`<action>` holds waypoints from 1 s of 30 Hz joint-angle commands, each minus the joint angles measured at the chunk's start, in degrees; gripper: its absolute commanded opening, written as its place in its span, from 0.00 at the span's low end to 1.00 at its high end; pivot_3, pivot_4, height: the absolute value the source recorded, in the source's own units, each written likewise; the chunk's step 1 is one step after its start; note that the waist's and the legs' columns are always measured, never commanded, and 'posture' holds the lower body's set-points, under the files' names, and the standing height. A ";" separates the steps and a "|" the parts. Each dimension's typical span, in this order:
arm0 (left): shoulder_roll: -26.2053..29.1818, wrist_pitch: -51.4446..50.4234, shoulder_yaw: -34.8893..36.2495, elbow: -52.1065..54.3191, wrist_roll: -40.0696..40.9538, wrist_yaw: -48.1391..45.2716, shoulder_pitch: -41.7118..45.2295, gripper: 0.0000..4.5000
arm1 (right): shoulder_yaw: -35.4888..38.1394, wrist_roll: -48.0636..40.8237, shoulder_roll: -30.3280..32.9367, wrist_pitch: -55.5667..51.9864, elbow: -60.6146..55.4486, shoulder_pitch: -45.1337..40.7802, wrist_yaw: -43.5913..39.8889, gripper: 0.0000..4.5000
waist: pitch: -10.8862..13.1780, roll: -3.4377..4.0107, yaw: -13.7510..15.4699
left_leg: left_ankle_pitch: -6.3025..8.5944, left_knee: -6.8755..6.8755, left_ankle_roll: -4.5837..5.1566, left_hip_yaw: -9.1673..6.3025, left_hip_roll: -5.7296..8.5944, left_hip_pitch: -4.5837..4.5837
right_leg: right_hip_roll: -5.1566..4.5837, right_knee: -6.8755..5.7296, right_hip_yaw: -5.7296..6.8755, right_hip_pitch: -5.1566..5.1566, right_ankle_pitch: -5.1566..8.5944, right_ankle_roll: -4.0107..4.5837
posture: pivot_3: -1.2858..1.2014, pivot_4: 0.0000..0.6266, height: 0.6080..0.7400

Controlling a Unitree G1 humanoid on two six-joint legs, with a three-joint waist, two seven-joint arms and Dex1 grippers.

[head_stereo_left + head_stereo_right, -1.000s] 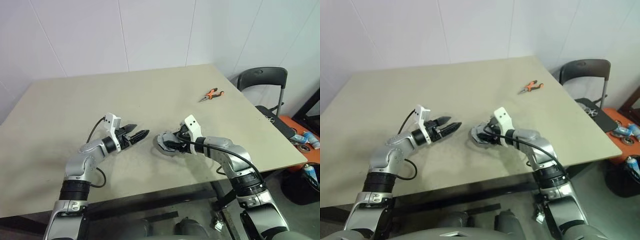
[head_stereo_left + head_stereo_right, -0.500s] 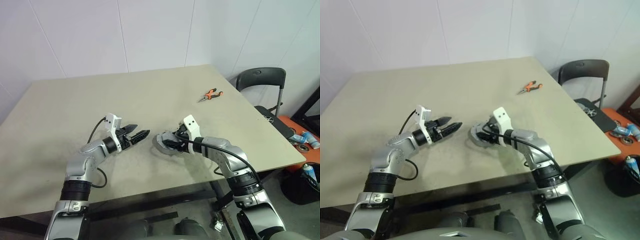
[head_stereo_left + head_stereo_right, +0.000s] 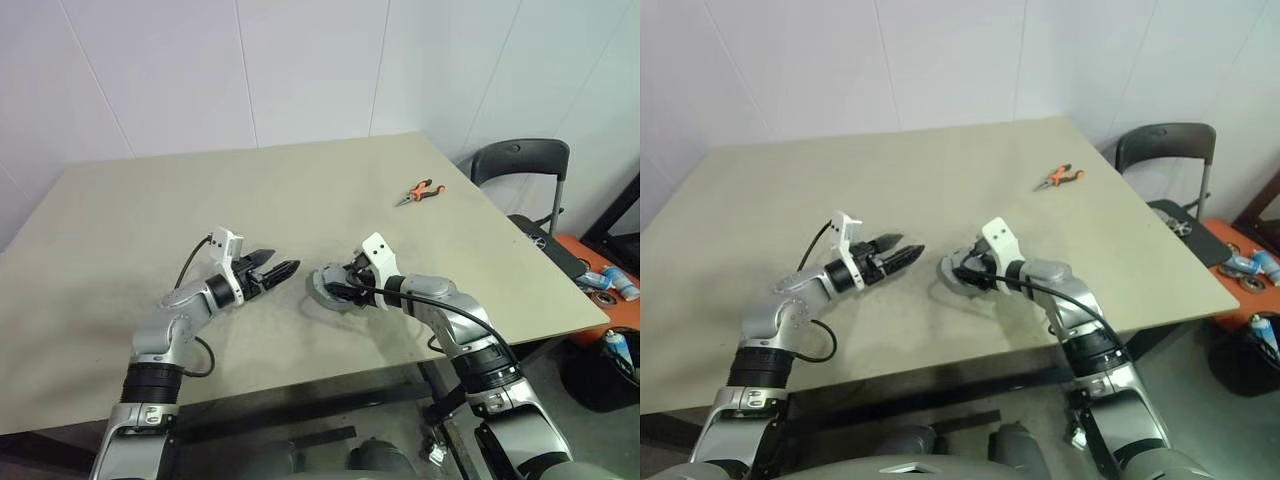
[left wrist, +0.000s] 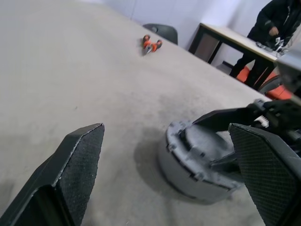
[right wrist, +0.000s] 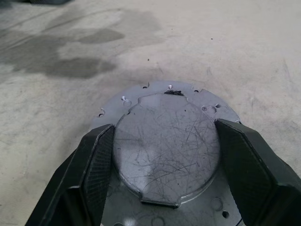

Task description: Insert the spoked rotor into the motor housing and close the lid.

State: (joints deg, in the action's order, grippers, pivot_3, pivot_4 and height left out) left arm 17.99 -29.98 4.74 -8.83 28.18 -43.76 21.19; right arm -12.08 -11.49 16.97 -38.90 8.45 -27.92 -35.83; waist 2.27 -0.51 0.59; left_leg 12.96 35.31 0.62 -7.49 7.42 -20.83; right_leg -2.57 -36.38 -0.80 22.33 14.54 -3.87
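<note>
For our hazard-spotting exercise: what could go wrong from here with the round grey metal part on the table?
1. The right gripper straddles only the shallow raised top of the motor housing; a hold on that scratched bare metal might slip.
2. The left gripper hovers open close beside the housing and could knock it.

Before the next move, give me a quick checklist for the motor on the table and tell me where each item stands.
1. Lid on the housing: ok, it covers the top and looks flat.
2. Spoked wheel inside the housing: cannot tell, the lid hides the inside.
3. Left end effector open and apart from the housing: ok, it hovers beside it.
4. Right end effector placed over the lid: ok.
5. Pliers out of the way: ok, they lie far back on the table, well away from both arms.
</note>
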 commanded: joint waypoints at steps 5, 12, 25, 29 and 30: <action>-1.34 0.59 -0.33 0.77 0.52 -0.19 4.63 1.00 | -0.93 2.77 0.54 -0.54 4.97 0.54 1.74 0.67 | 0.00 0.00 0.02 | 0.01 0.00 -0.01 0.00 -0.03 0.29 | -0.01 0.02 0.01 -0.16 0.04 -0.03 | 0.52 0.00 1.00; -1.76 0.57 -0.60 0.99 0.45 -0.20 5.31 1.00 | -3.28 3.87 2.47 -0.26 6.34 1.62 -1.14 0.67 | -0.11 0.01 0.07 | 0.01 -0.06 0.00 0.00 -0.04 0.32 | -0.02 0.12 0.01 -0.15 0.05 -0.03 | 0.52 0.00 1.00; -4.79 -1.01 -3.05 -0.15 1.07 -2.02 8.18 1.00 | -4.34 4.66 3.34 0.13 8.56 -0.11 -2.59 0.67 | -0.14 0.01 0.05 | 0.01 -0.06 0.00 0.00 -0.05 0.29 | -0.03 0.22 0.02 -0.25 0.06 -0.04 | 0.52 0.00 1.00; -5.76 0.95 -5.41 -5.03 -1.76 -2.96 9.08 1.00 | -4.02 4.50 3.59 -0.05 8.66 -0.17 -2.69 0.67 | -0.17 0.07 0.03 | 0.02 -0.10 0.00 0.00 -0.05 0.29 | -0.03 0.26 0.03 -0.26 0.07 -0.04 | 0.52 0.00 1.00; -6.09 1.01 -5.82 -5.68 -1.91 -3.26 9.19 1.00 | -3.84 4.41 3.68 -0.19 8.54 -0.14 -2.66 0.67 | -0.17 0.07 0.04 | 0.02 -0.12 0.00 0.00 -0.05 0.30 | -0.03 0.26 0.02 -0.25 0.07 -0.04 | 0.52 0.00 1.00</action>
State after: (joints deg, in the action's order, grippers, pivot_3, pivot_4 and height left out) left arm 12.09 -30.26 -0.48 -13.82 26.74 -46.17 29.31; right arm -14.90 -9.80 19.09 -36.20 11.57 -29.85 -39.41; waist 2.10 -0.44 0.63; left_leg 12.97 35.18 0.62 -7.49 7.36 -20.54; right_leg -2.60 -36.12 -0.77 22.10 14.60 -3.92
